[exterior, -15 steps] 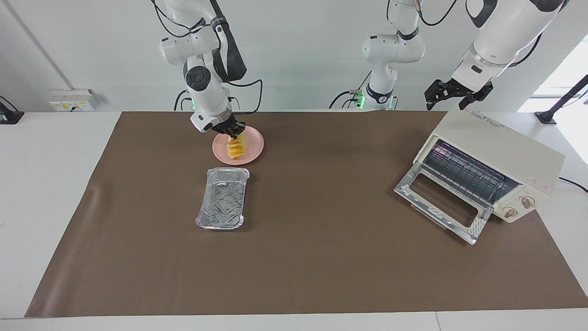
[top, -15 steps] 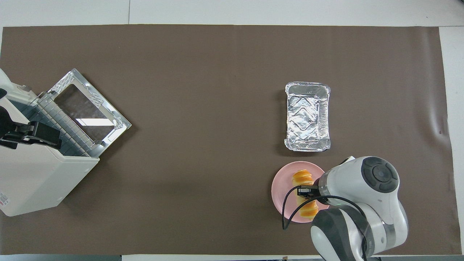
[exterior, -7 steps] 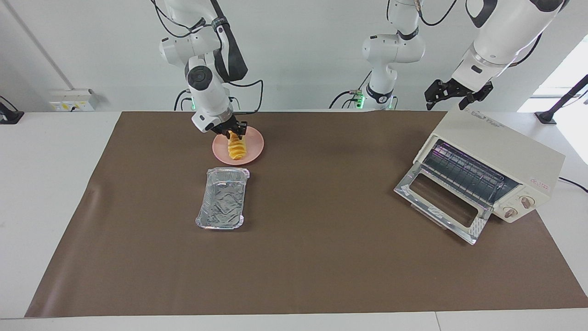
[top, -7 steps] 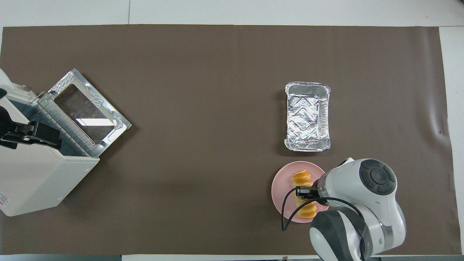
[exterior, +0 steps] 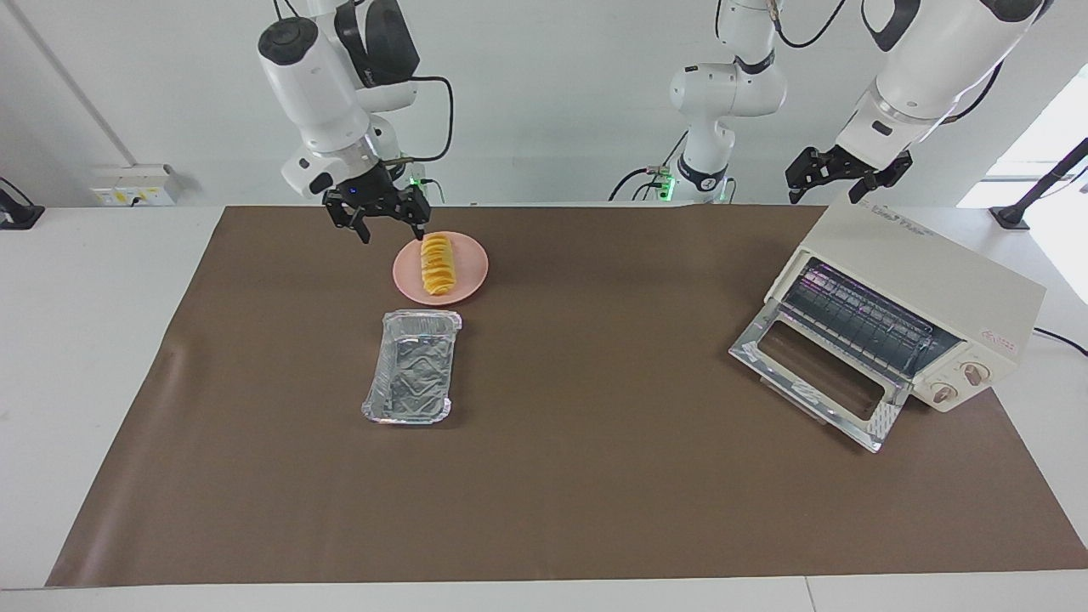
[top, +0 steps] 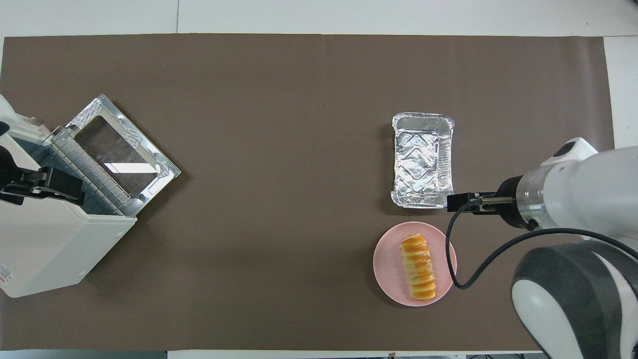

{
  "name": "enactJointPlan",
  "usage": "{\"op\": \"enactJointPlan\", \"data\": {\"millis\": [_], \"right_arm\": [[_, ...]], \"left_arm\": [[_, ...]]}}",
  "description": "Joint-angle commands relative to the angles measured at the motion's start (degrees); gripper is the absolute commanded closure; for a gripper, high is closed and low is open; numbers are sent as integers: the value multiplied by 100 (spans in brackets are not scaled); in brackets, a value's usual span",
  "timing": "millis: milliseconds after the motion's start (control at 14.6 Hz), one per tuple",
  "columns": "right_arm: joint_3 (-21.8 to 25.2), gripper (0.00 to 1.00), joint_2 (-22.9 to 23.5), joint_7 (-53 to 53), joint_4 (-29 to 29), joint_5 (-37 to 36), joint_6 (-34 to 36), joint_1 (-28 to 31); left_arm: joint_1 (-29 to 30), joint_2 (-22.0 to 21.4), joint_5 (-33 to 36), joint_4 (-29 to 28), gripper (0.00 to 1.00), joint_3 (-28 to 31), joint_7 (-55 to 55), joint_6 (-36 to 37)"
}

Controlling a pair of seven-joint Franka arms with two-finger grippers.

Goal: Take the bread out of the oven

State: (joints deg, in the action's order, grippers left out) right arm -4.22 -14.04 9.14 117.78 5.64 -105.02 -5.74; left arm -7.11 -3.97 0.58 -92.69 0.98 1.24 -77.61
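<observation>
The bread [exterior: 437, 264], a ridged golden-yellow loaf, lies on the pink plate [exterior: 472, 276], free of any gripper; it also shows in the overhead view [top: 417, 267]. My right gripper [exterior: 388, 228] is open and empty, raised over the mat just beside the plate, toward the right arm's end of the table; it also shows in the overhead view [top: 454, 203]. The cream-white oven [exterior: 922, 280] stands at the left arm's end with its glass door [exterior: 816, 374] dropped open and its wire rack [exterior: 863, 319] bare. My left gripper [exterior: 831, 183] waits, open, over the oven's top.
A crinkled silver foil tray [exterior: 410, 365] lies empty on the brown mat [exterior: 595, 442], just farther from the robots than the plate. The oven's open door juts out over the mat.
My right gripper has let go of the bread, opened, risen and swung off the plate toward the right arm's end. The bread stays on the plate. The left arm has not moved.
</observation>
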Motion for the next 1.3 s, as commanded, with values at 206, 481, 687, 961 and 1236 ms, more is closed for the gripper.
{"op": "enactJointPlan", "data": {"millis": [206, 481, 687, 961, 1236], "right_arm": [[-44, 0, 929, -932, -1748, -556, 851, 599], [-35, 0, 1061, -932, -2180, -547, 1554, 784], [-26, 0, 1123, -923, -2260, -564, 1599, 855], [-26, 0, 1123, -905, -2251, -573, 1696, 916], [-35, 0, 1123, -932, -2242, -775, 1652, 908]], "left_arm": [[60, -174, 47, -206, 0, -37, -36, -123], [60, -174, 47, -206, 0, -37, -36, -123], [60, -174, 38, -206, 0, -37, -36, -123], [60, -174, 38, -206, 0, -37, -36, -123], [60, -174, 38, -206, 0, -37, -36, -123]]}}
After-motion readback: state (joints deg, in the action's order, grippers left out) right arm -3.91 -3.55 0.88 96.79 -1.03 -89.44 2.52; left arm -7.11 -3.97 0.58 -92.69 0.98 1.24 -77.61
